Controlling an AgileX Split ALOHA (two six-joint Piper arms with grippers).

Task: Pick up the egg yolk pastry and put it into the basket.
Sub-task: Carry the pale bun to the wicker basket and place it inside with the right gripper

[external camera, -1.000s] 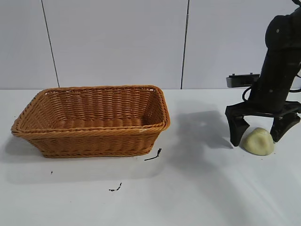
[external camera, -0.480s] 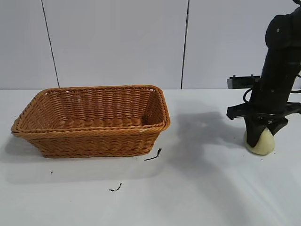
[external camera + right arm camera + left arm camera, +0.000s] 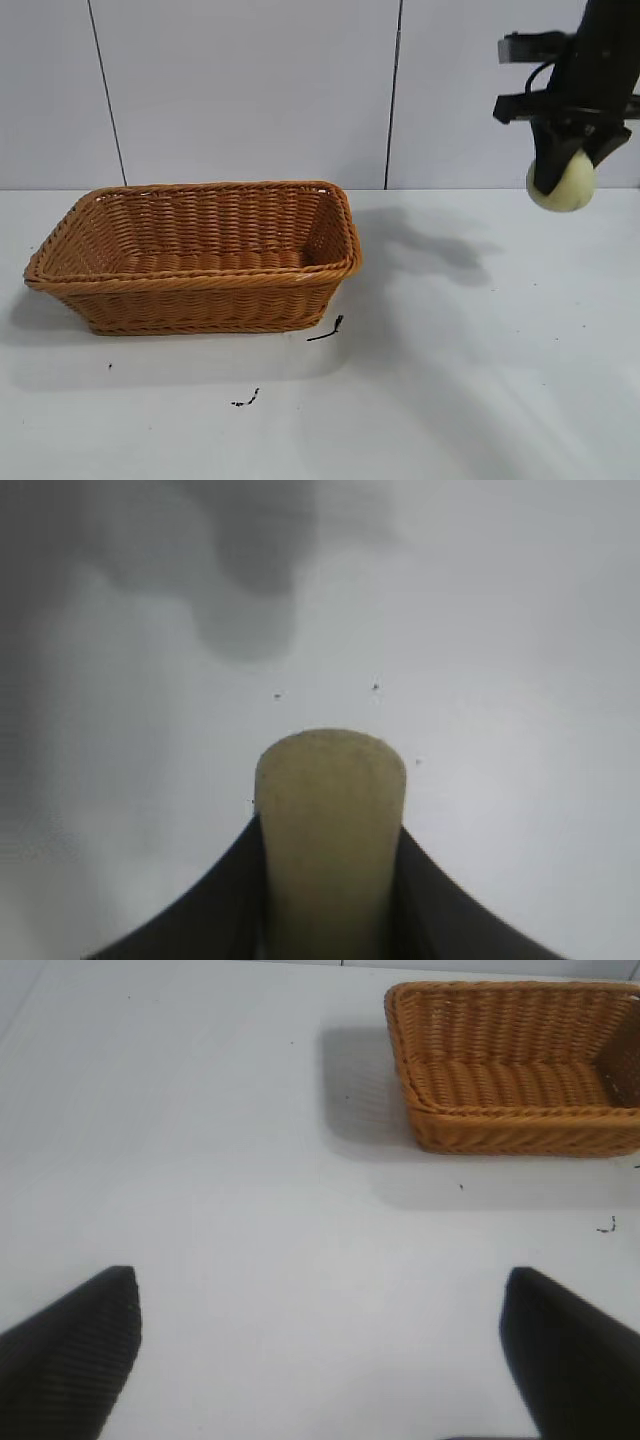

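The pale yellow-green egg yolk pastry (image 3: 564, 186) hangs high above the table at the right, squeezed between the fingers of my right gripper (image 3: 562, 172), which is shut on it. In the right wrist view the pastry (image 3: 330, 840) sits between the two dark fingers of the gripper (image 3: 330, 880). The orange-brown wicker basket (image 3: 190, 290) stands on the table at the left, empty, well to the left of the pastry. It also shows in the left wrist view (image 3: 520, 1125). My left gripper (image 3: 320, 1340) is open and empty over bare table, out of the exterior view.
The white table (image 3: 450, 400) carries two small dark scraps (image 3: 327, 330) (image 3: 246, 399) in front of the basket. A white panelled wall stands behind.
My right gripper closed on the pastry on the table, then lifted it well up off the surface. The basket has not moved.
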